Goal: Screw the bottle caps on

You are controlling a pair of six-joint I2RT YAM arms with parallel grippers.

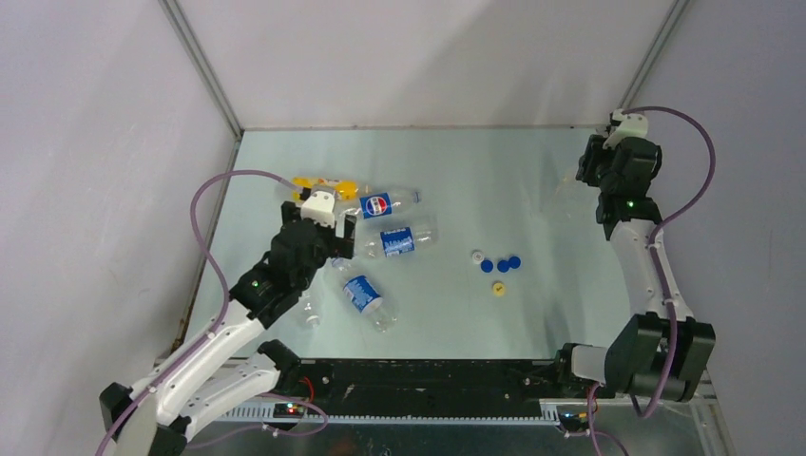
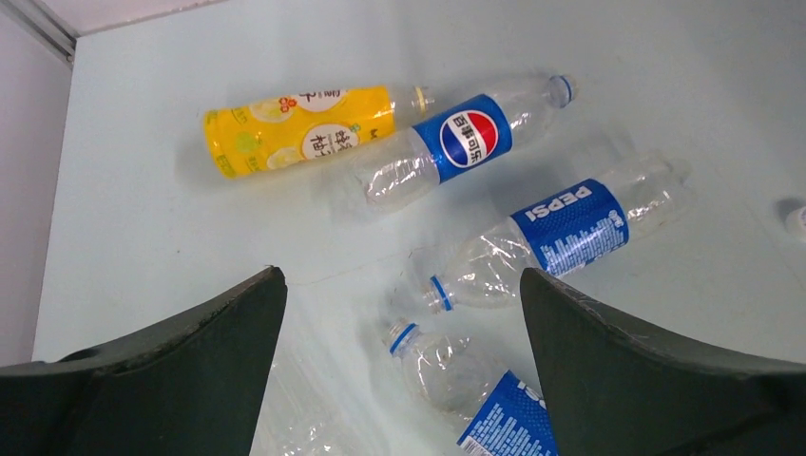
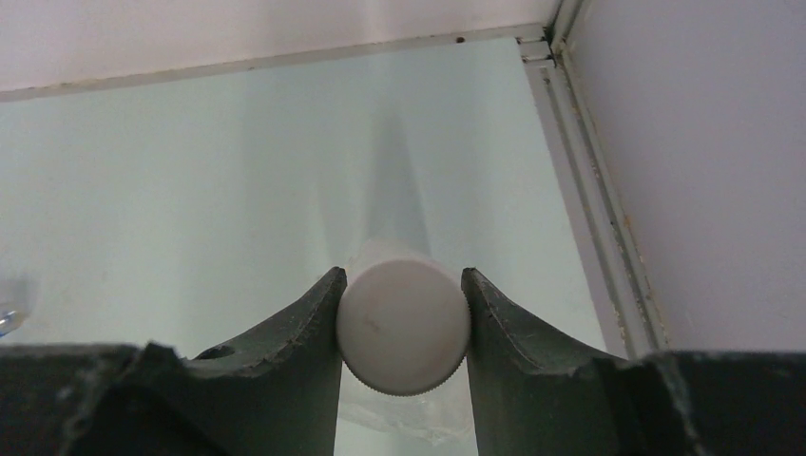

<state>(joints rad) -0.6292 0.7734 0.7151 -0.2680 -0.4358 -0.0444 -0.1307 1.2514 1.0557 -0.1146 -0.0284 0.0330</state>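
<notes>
Your right gripper point(image 3: 402, 277) clamps a white cap point(image 3: 403, 328); left gripper point(image 2: 401, 277) gapes empty over uncapped Pepsi bottles point(image 2: 566, 228), loose caps point(image 1: 503, 266) lying near.

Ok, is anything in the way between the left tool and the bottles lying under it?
Nothing visible. The left tool is open, and the neck of a Pepsi-labelled bottle shows in the gap ahead, with other bottles near it.

Bottles point(image 1: 404, 237) lie clustered left of centre on the table point(image 1: 532, 180), with the left gripper point(image 2: 402, 285) above their lower-left side. Loose caps point(image 1: 501, 266) lie right of them, mid-frame. At upper right, by the table's corner, another cap point(image 3: 399, 342) sits between the right gripper's point(image 3: 403, 313) fingers.
</notes>
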